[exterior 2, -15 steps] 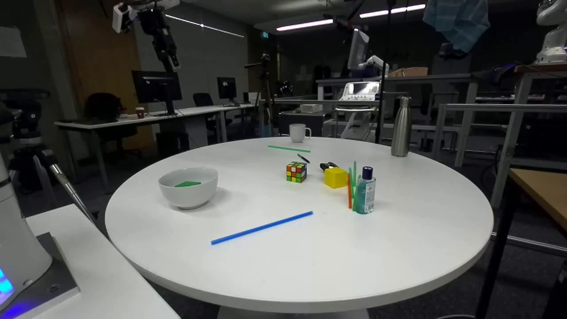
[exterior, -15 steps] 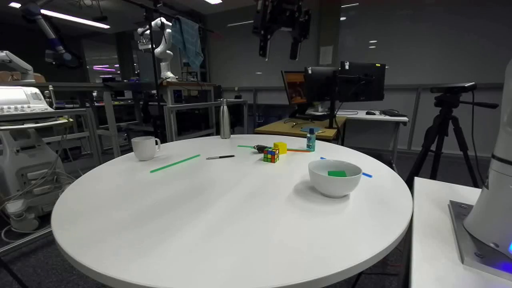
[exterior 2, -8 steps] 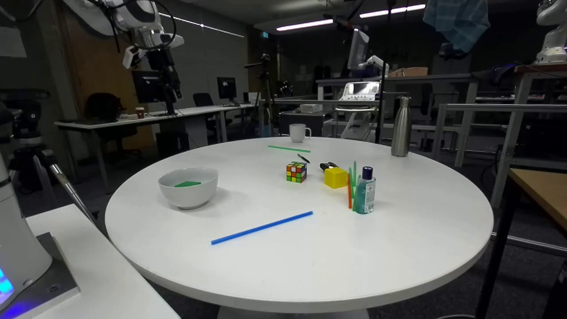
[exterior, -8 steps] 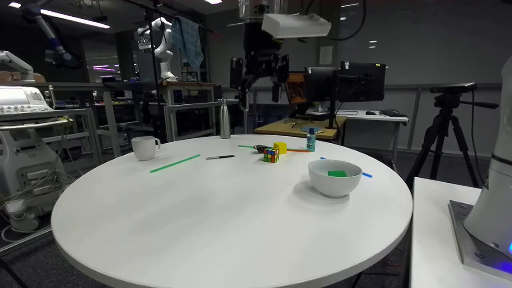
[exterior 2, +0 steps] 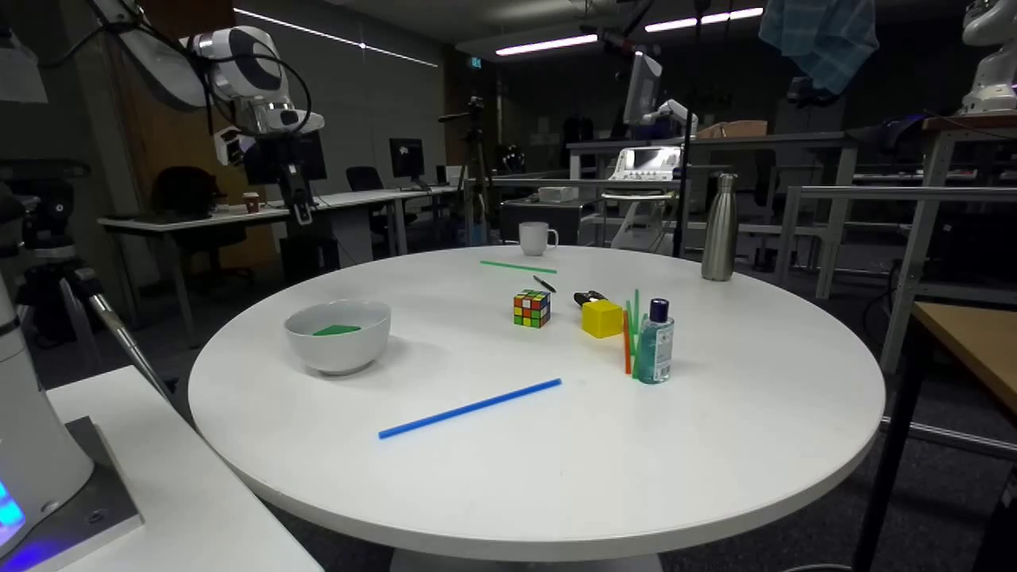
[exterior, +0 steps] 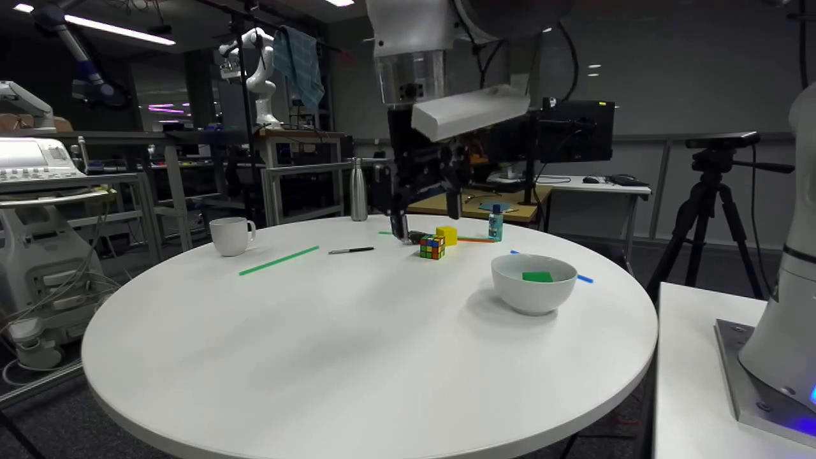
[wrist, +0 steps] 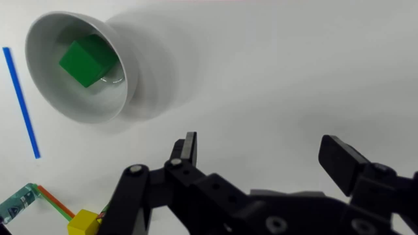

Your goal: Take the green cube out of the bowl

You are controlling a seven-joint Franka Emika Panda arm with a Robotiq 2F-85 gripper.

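The green cube [wrist: 85, 60] lies tilted inside the white bowl [wrist: 78, 106], against its inner wall. In both exterior views only the cube's top [exterior: 537, 276] [exterior 2: 336, 330] shows above the rim of the bowl [exterior: 532, 298] [exterior 2: 340, 353]. My gripper [exterior: 427, 220] hangs in the air above the table, left of and higher than the bowl in that exterior view. It also shows small and dark above the bowl in an exterior view [exterior 2: 302, 214]. In the wrist view my gripper's fingers [wrist: 259, 138] are wide apart with nothing between them; the bowl is at the upper left, apart from them.
A blue stick [exterior 2: 470, 409] lies near the bowl. A Rubik's cube [exterior 2: 531, 308], a yellow block [exterior 2: 602, 318], thin sticks and a gel bottle [exterior 2: 656, 345] stand farther along. A white mug [exterior: 231, 236], a green stick [exterior: 279, 260] and a steel bottle [exterior: 358, 191] are near the far edge.
My gripper has come down from high above the table to a lower height and is now slightly tilted. It stays open. The bowl and the green cube have not moved.
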